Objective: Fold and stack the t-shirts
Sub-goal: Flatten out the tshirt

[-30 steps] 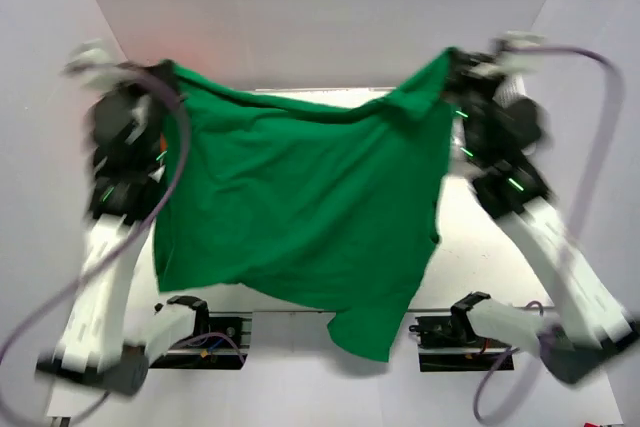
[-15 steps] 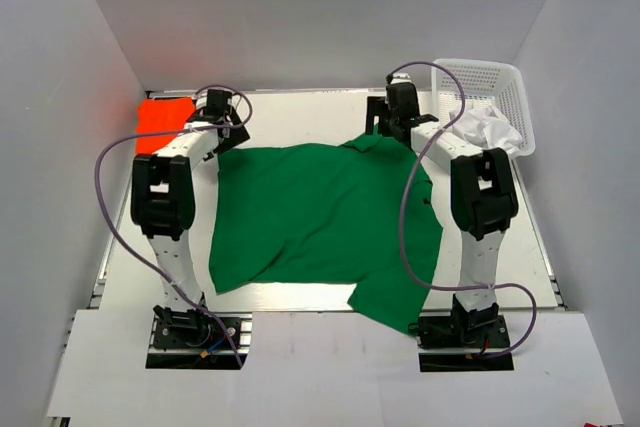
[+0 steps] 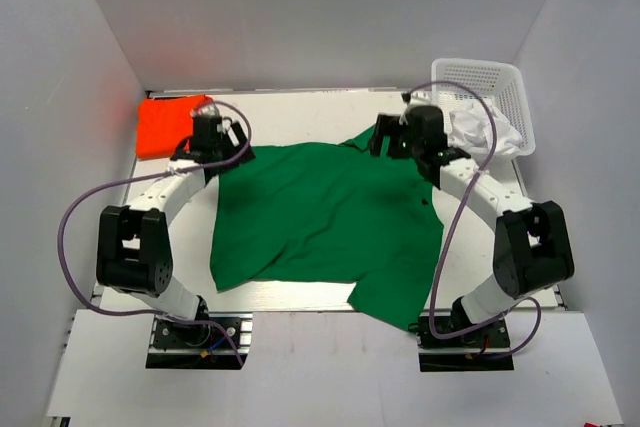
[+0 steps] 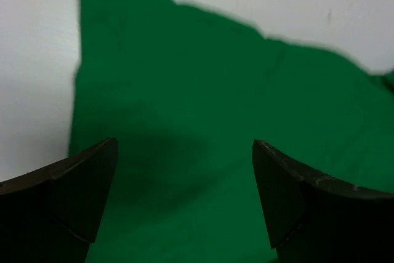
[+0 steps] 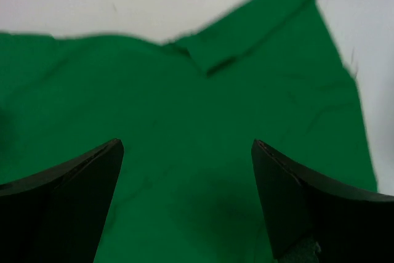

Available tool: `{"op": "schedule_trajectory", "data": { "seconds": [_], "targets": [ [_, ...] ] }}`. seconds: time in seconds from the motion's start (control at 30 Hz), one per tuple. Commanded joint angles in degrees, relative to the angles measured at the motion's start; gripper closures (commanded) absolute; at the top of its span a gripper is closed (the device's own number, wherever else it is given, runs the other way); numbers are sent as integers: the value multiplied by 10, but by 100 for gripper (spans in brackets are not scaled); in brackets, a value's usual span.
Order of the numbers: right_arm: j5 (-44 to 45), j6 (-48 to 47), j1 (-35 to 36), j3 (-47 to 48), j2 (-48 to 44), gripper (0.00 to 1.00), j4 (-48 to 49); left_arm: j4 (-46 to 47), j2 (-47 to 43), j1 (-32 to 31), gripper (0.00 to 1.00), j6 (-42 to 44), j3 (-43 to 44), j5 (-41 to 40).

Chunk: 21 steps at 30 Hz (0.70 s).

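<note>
A bright green t-shirt [image 3: 330,217] lies spread flat on the white table [image 3: 300,112], collar toward the right and one lower corner hanging over the near edge. My left gripper [image 3: 228,150] hovers open over its back left corner. In the left wrist view, green cloth [image 4: 203,90] fills the space under the left gripper [image 4: 184,170], and nothing sits between the fingers. My right gripper [image 3: 383,139] stands open above the back sleeve. The right wrist view shows a sleeve [image 5: 246,41] beyond the empty right gripper [image 5: 184,170]. A folded orange-red t-shirt [image 3: 168,125] rests at the back left.
A white mesh basket [image 3: 500,82] holding white cloth [image 3: 480,129] stands at the back right corner. Grey walls close in the table on three sides. Purple cables loop off both arms.
A second ago both grippers held the green shirt stretched in the air. It now lies on the table, both grippers have opened and let go, and the arms have drawn back slightly.
</note>
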Motion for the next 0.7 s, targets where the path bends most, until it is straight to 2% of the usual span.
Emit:
{"op": "schedule_trajectory", "data": {
  "seconds": [0.0, 0.1, 0.33, 0.4, 0.53, 0.67],
  "targets": [
    [-24, 35, 3, -59, -26, 10, -8, 47, -27, -8, 0, -4, -66, 115],
    [-28, 43, 3, -120, -43, 10, 4, 60, -27, -8, 0, -10, -92, 128],
    [-11, 86, 0, -139, 2, 10, 16, 23, 13, -8, 0, -21, -85, 92],
    [-12, 91, 1, -136, 31, 10, 18, 13, 29, -8, 0, -26, -79, 65],
    [-6, 101, 0, -124, 65, 10, 14, -18, 22, -8, 0, -48, -69, -40],
    [38, 98, -3, -107, 93, 10, -2, -12, 22, 2, 0, -53, -55, -63]
  ]
}}
